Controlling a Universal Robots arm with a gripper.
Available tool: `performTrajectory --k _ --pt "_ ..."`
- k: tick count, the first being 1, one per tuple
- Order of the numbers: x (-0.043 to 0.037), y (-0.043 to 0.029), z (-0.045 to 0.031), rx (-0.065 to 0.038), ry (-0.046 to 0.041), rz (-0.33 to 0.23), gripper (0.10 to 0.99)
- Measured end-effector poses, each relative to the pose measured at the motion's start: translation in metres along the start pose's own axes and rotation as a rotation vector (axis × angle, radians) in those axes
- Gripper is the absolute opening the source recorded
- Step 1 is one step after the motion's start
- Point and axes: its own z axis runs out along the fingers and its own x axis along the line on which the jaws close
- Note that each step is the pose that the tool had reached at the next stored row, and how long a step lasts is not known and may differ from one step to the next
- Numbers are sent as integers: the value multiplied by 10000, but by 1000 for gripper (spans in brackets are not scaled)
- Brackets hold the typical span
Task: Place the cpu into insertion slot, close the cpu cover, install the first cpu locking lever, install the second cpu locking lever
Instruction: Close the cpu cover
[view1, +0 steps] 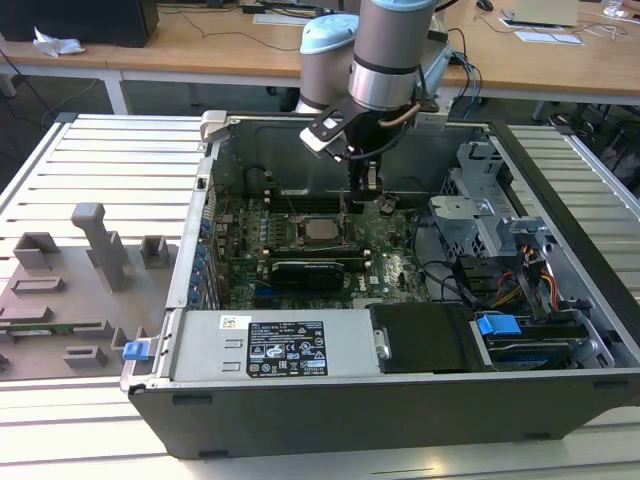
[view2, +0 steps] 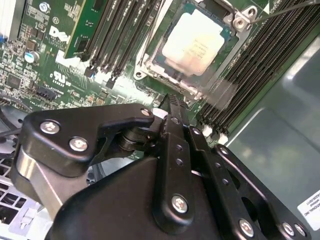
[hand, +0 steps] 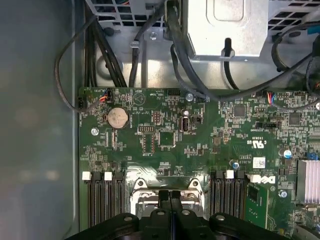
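An open computer case (view1: 400, 410) lies on a slatted desk (view1: 110, 170). Inside, a green motherboard (hand: 210, 145) carries a coin cell battery (hand: 118, 117) and black memory slots (hand: 106, 200). The power supply (view1: 275, 345) sits along the case's front wall. A grey fixture plate (view1: 60, 290) lies beside the case, at the exterior view's left.

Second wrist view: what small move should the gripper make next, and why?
Probably move the shut gripper against the raised cpu cover to swing it down: the cpu already sits in the socket, but the cpu cover still stands open, and the thin locking lever seems raised.
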Motion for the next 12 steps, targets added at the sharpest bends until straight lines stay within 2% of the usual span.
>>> performTrajectory --k 2,5,6,8,10,12 --pt "1 -24 5 -1 4 -1 106" --pt "1 -62 60 0 3 0 106" --pt "1 -95 92 0 3 -1 106" --pt "1 -219 163 0 3 0 106" --pt "-1 -424 234 0 3 -1 106" --pt "-3 -526 252 1 1 0 106"
